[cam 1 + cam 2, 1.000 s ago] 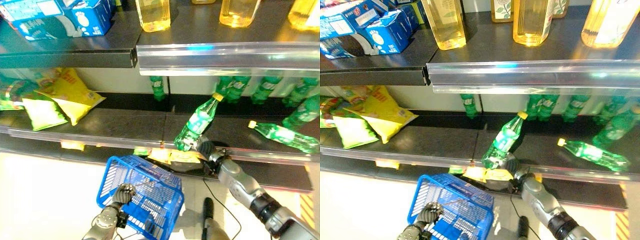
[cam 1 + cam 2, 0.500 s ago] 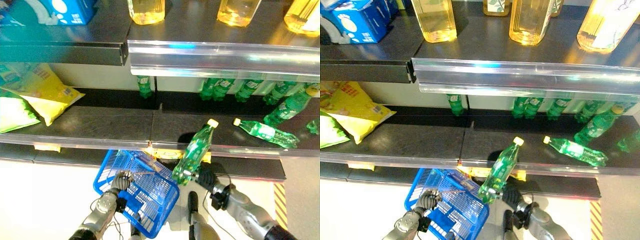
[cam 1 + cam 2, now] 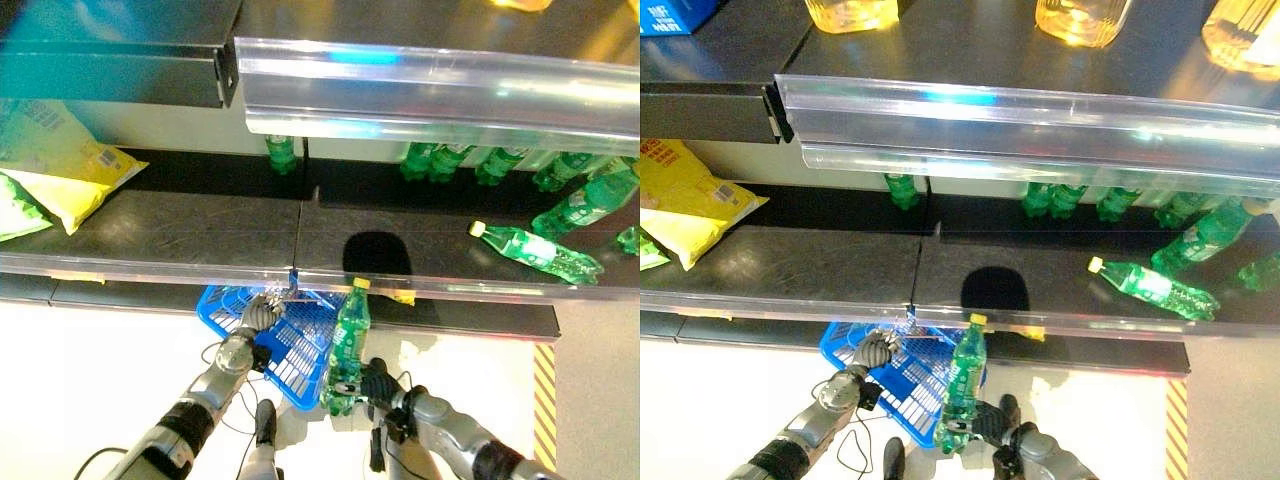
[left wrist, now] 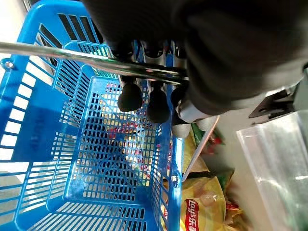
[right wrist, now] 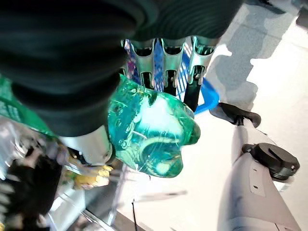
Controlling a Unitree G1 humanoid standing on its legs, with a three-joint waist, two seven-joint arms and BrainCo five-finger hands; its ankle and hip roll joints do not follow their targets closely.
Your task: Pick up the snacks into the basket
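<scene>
Left wrist view reveals yellow snack bags [image 4: 204,211] beyond the basket [image 4: 43,120].

A blue basket [image 3: 290,345] of openwork plastic lattice is seen, crossed by a thin, polished metal handle [image 4: 91,63]. The green bottle [image 3: 347,350] is of clear, glossy plastic with a knobbly base. Matt dark shelf boards [image 3: 200,225] are edged with shiny transparent plastic strips [image 3: 440,85]. The yellow snack bags [image 3: 60,165] are of glossy film.
</scene>
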